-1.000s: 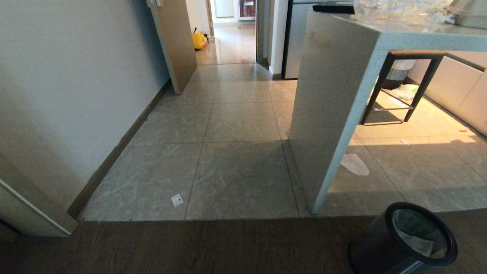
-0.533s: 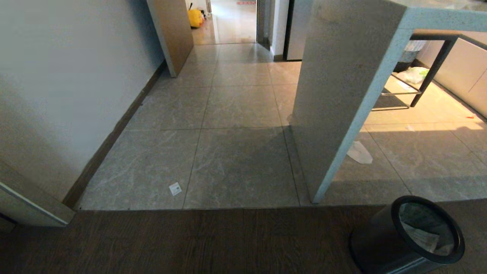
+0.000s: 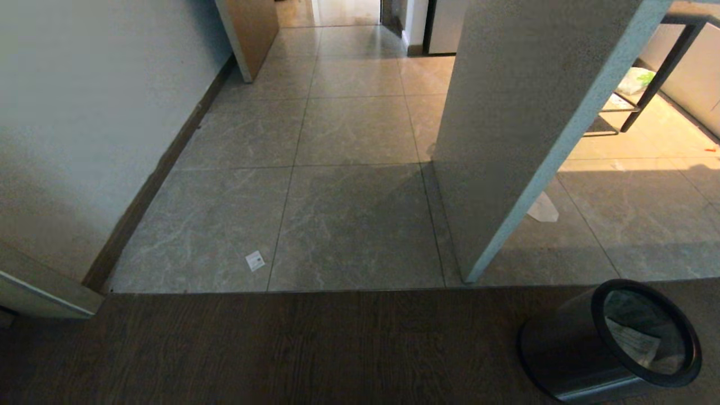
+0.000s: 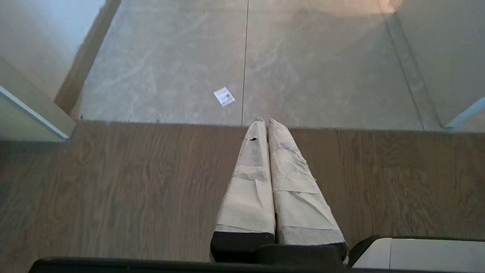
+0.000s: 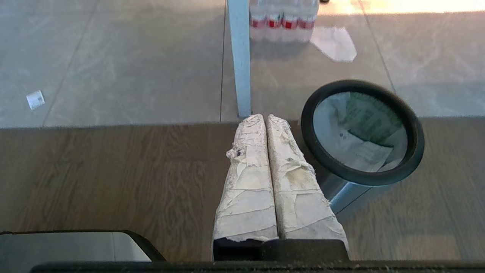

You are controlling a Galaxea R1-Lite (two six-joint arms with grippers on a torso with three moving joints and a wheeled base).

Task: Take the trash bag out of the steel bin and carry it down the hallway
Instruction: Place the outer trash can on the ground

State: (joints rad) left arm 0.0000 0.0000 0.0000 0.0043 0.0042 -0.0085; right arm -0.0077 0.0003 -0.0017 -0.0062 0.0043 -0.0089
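Observation:
The steel bin (image 3: 568, 360) with its black ring rim stands on dark wood floor at the lower right of the head view, also as the steel bin (image 5: 341, 189) in the right wrist view. Inside lies the trash bag (image 3: 633, 337), white with green print and a paper slip, seen too as the trash bag (image 5: 360, 132). My right gripper (image 5: 264, 116) hangs shut and empty above the floor, just beside the bin's rim. My left gripper (image 4: 264, 121) is shut with nothing in it over the wood floor. The hallway (image 3: 349, 112) of grey tiles runs ahead.
A stone counter panel (image 3: 517, 124) stands right of the hallway, a white wall (image 3: 84, 112) with dark baseboard on the left. A small paper scrap (image 3: 255, 260) and a pale scrap (image 3: 543, 208) lie on the tiles. Packed bottles (image 5: 282, 17) stand behind the panel.
The head view has tilted downward: the far doorway and counter top slid out of the top, and the bin shows more fully. Nothing on the floor moved.

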